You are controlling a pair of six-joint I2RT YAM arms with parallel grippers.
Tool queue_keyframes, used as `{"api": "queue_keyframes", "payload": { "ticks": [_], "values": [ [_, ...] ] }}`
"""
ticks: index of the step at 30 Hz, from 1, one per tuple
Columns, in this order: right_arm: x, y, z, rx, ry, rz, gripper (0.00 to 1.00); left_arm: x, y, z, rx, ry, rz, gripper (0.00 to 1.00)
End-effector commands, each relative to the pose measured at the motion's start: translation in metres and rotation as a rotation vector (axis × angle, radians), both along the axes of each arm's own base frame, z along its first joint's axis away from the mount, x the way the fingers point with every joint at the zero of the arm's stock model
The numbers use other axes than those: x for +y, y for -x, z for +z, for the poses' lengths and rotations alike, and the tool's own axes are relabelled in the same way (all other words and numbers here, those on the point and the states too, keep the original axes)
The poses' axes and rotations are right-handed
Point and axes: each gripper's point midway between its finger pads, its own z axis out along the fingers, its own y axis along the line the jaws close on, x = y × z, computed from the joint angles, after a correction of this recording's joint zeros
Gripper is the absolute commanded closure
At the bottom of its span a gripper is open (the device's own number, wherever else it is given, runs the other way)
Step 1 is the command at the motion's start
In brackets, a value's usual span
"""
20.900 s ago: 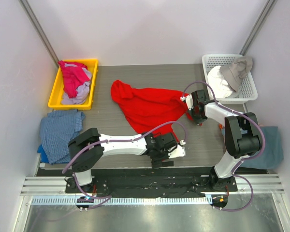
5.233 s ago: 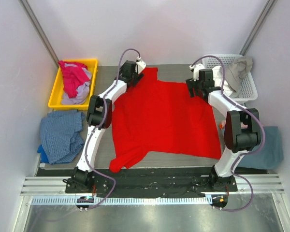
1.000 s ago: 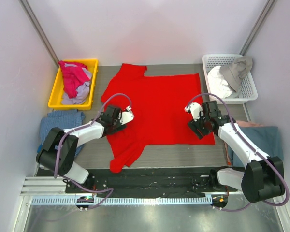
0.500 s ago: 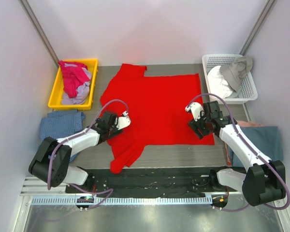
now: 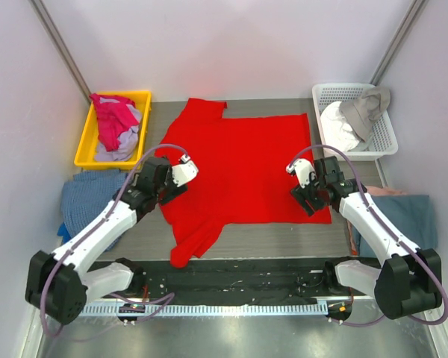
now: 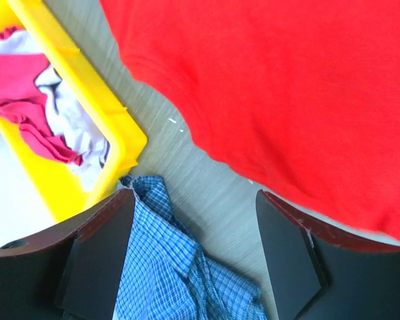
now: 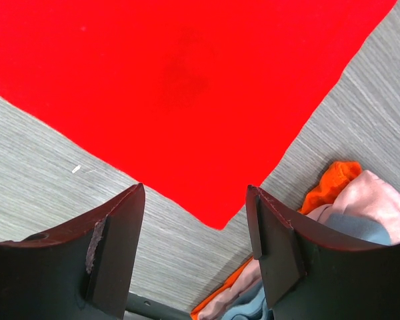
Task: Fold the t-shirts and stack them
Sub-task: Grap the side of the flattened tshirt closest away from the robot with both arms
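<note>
A bright red t-shirt lies spread flat on the grey table, its near-left sleeve bunched up. My left gripper hovers open beside the shirt's left edge, holding nothing. The left wrist view has its jaws over bare table and a blue checked shirt, near the red cloth. My right gripper is open above the shirt's near-right corner. That corner shows between the empty jaws. More t-shirts, magenta-pink and pale lavender, fill the yellow bin.
The blue checked shirt lies left of the red shirt. A white basket at the back right holds white and grey cloth. A teal, pink and orange pile sits at the right edge, also in the right wrist view as folded cloth.
My left arm has swung left and lifted away from the red shirt's left side, jaws a little narrower. The right arm has moved and lifted, its jaws now open, and the shirt has gone from crumpled to spread flat.
</note>
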Motion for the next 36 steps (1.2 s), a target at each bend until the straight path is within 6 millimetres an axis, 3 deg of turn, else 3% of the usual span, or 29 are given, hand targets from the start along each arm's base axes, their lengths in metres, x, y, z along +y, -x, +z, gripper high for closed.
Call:
{"api": "queue_keyframes", "payload": {
  "ticks": [1, 7, 12, 19, 27, 36],
  "values": [
    [-0.003, 0.002, 0.002, 0.004, 0.022, -0.005, 0.31, -0.01, 0.064, -0.008, 0.235, 0.029, -0.105, 0.22],
    [-0.007, 0.008, -0.006, 0.031, 0.064, -0.009, 0.32, -0.017, 0.144, -0.018, 0.464, 0.032, -0.219, 0.23],
    [-0.005, 0.005, -0.008, 0.028, 0.057, -0.024, 0.32, -0.015, 0.181, -0.025, 0.581, 0.071, -0.271, 0.29],
    [-0.001, 0.003, -0.02, 0.053, 0.043, -0.052, 0.32, -0.012, 0.186, -0.03, 0.59, 0.017, -0.349, 0.27],
    [0.002, -0.009, -0.029, 0.059, 0.046, -0.077, 0.33, -0.014, 0.199, -0.053, 0.705, -0.035, -0.465, 0.27],
    [0.002, -0.021, -0.011, 0.004, 0.056, -0.1, 0.33, -0.031, 0.201, -0.071, 0.777, -0.031, -0.602, 0.27]
  ]
}}
